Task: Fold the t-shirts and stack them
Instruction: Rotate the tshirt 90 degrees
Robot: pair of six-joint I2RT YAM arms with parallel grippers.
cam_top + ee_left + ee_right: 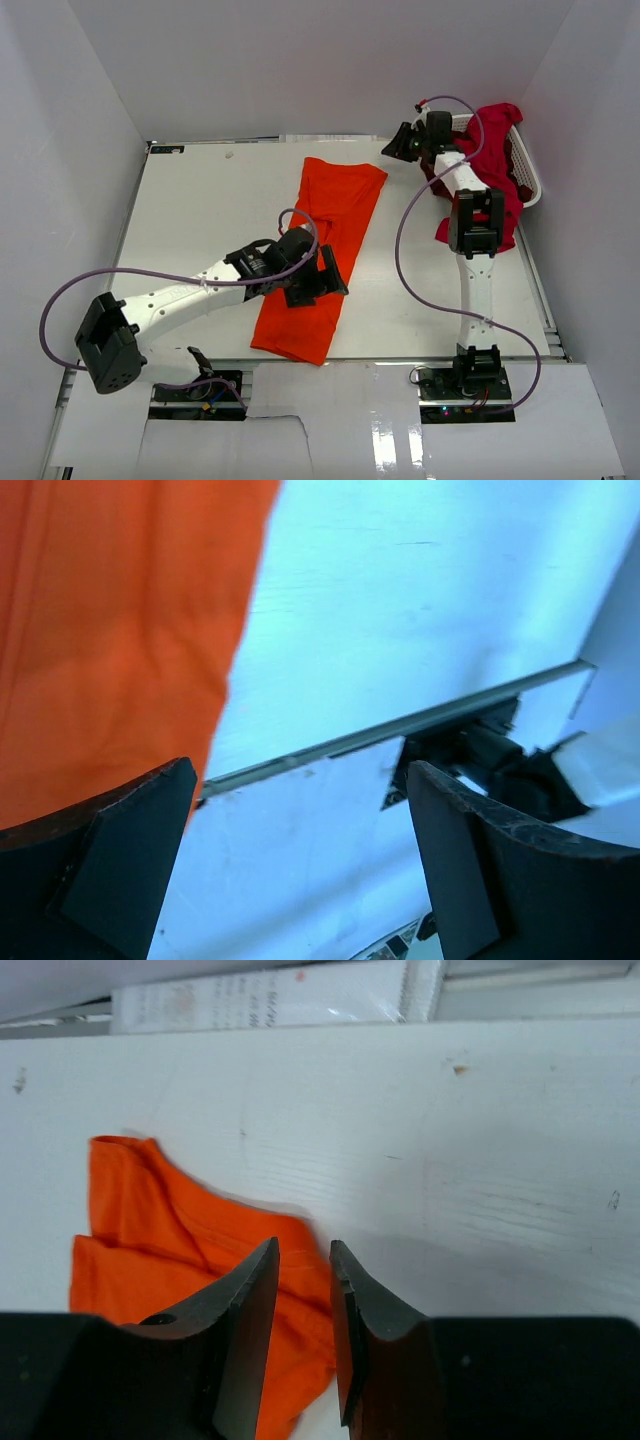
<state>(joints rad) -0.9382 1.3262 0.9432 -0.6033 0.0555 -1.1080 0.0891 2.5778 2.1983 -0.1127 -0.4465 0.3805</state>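
Left fingers [120, 870] stand fully spread, empty, over the orange t-shirt [340, 195] at centre frame. Right fingers [250, 1345] are narrowly parted, empty, upper right.

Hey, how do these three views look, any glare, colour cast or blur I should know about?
Top external: even light, soft shadows, one patch of glare on the glossy sheet at the near edge. Left wrist: the white table looks bluish and the orange t-shirt is blurred, close to the lens. Right wrist: neutral colour, table grain sharp, its fingers dark and featureless.
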